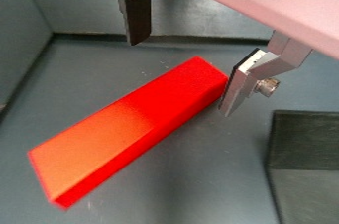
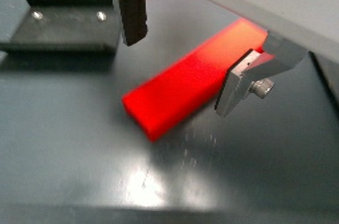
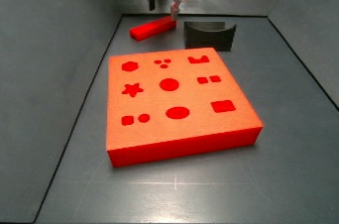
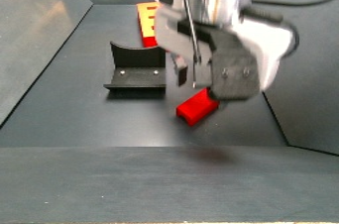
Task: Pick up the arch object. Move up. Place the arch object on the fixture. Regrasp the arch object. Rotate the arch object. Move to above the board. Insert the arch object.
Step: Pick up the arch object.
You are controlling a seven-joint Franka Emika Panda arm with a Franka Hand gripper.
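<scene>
- Hovering with our claw [image 1: 185, 55] released, fingers on either side of the arch object [image 1: 126, 129], not touching it.
- We see it lying on the floor beside the fixture [image 3: 209, 33].
- Every step remains: picking up, regrasping, inserting into the board [image 3: 179, 104].

A dark grey floor [image 3: 298, 109] with grey walls [image 3: 54, 20].

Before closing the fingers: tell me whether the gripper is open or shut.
Open: the gripper straddles the arch object, its fingers clear of it in both wrist views.
</scene>
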